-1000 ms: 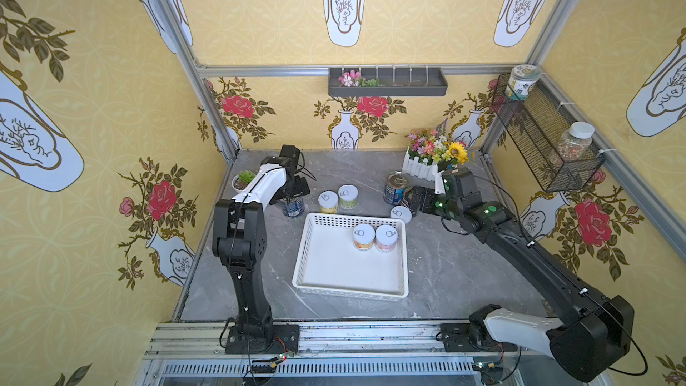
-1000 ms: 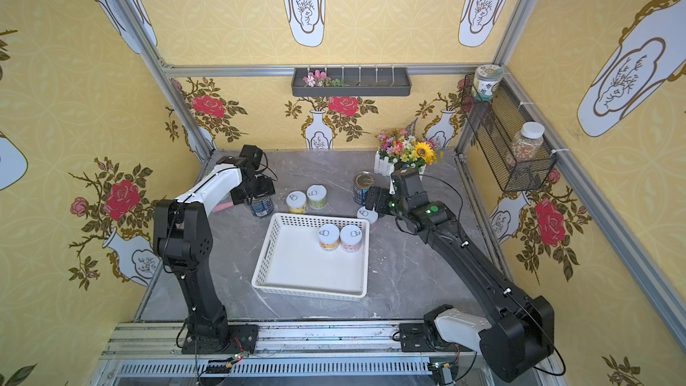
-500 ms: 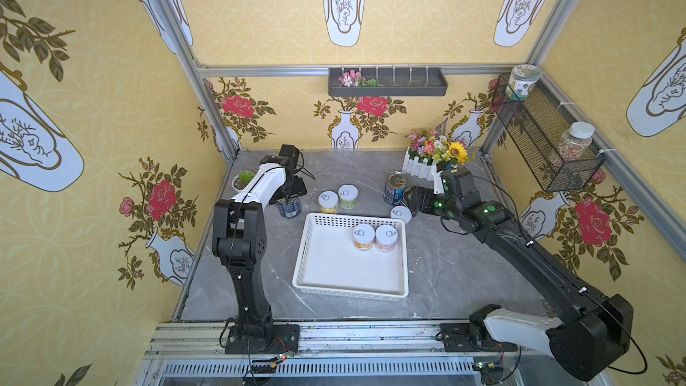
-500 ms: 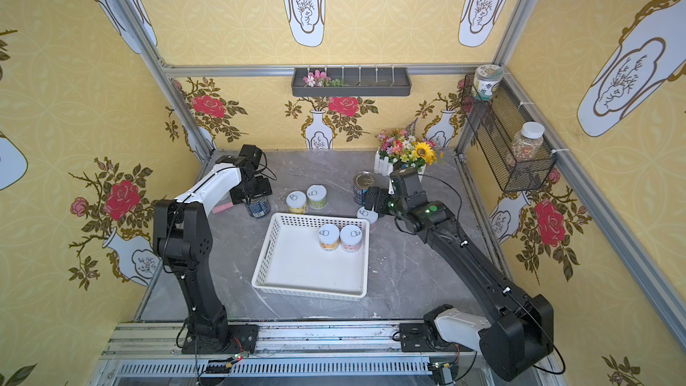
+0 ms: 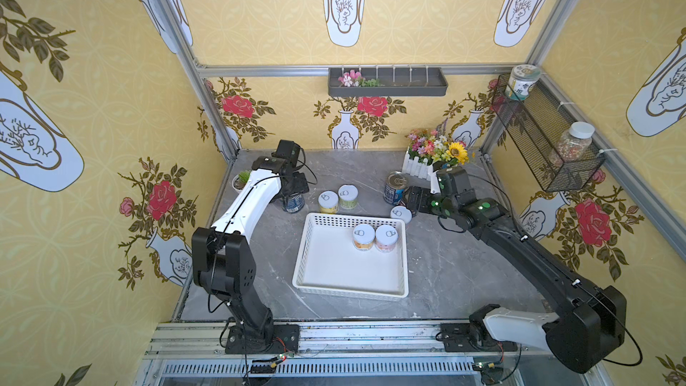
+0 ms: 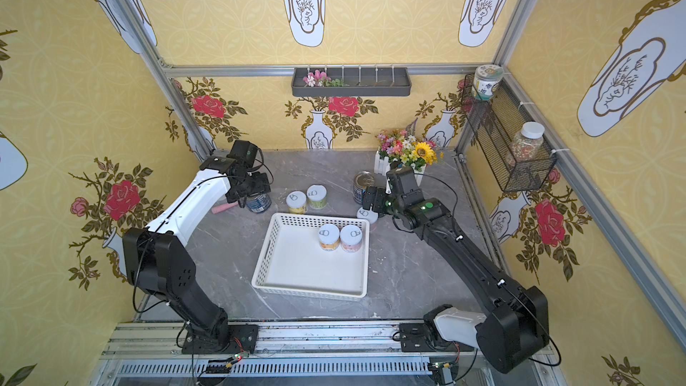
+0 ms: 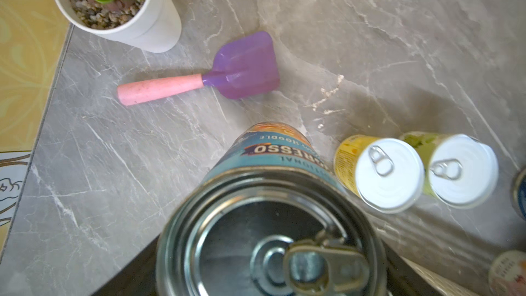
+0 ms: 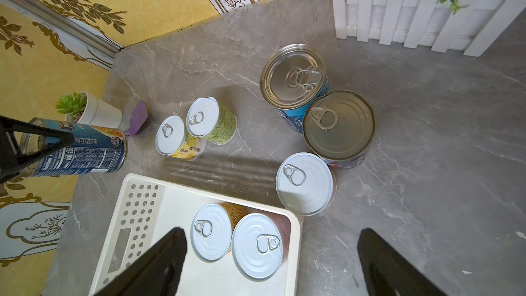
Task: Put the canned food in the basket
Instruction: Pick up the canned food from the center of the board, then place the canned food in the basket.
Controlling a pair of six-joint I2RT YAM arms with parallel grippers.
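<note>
In a top view the left claw (image 5: pixel 294 191) is clamped on a blue can (image 5: pixel 294 204) near the white basket (image 5: pixel 303 250), which holds two white-lidded cans (image 5: pixel 363 236). The left wrist view shows the blue can (image 7: pixel 270 237) close below, lid up. In the right wrist view the right claw (image 8: pixel 271 232) stands wide apart above the basket's corner.

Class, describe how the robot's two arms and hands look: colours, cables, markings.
Left arm: white long link, black joints, black cable alongside. Right arm: black links, white base segment, green dots near the wrist. Left hand and right hand: black, tapered fingers.
</note>
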